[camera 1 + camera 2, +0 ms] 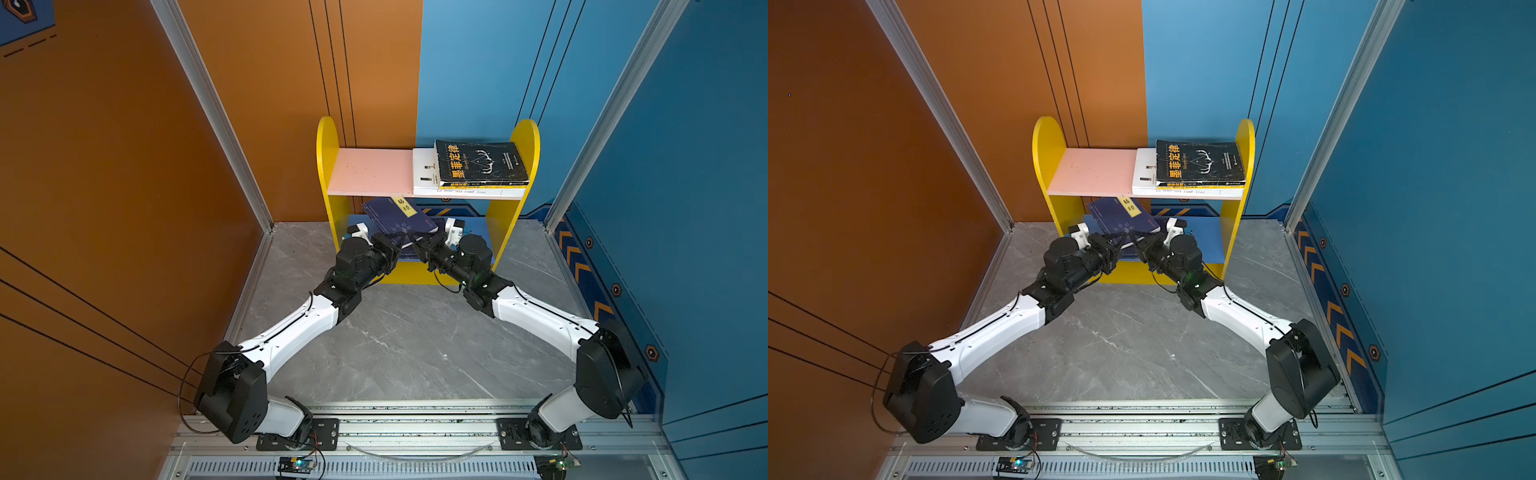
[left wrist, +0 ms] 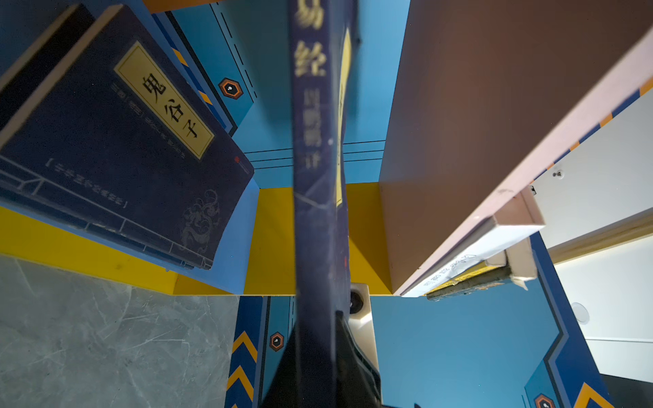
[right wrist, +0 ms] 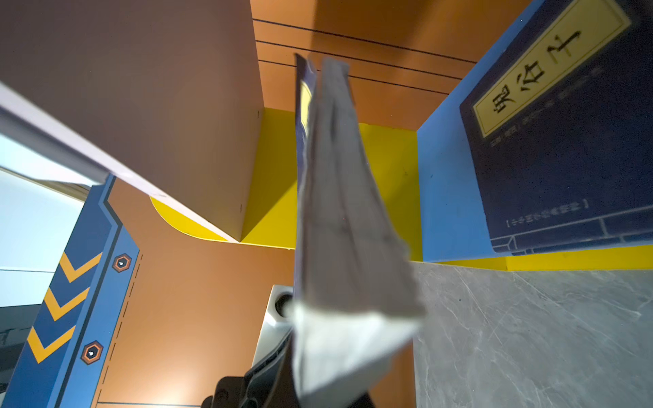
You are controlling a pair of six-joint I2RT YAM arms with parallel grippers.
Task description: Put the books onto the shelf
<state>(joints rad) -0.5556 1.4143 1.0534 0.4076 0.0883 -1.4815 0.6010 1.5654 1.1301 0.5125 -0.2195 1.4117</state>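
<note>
The navy book (image 1: 399, 218) hangs at the front of the shelf (image 1: 328, 137), between the pink board (image 1: 374, 170) and the blue board (image 2: 242, 226). It is not set down yet. Its cover faces up. Its long side runs slantwise into the shelf, label end deepest.

The right gripper (image 1: 420, 244) pinches its near edge. The left gripper (image 1: 394, 245) has the book between its jaws, but I cannot tell how tight.

The black book (image 1: 482, 162) lies on the white book (image 1: 424, 170) up top. A second navy book (image 2: 116, 141) lies on the blue board. I think this is the last one.

grey marble floor (image 1: 395, 345) | orange wall (image 1: 104, 166) | blue wall (image 1: 685, 208) | aluminium rail (image 1: 415, 432)
</note>
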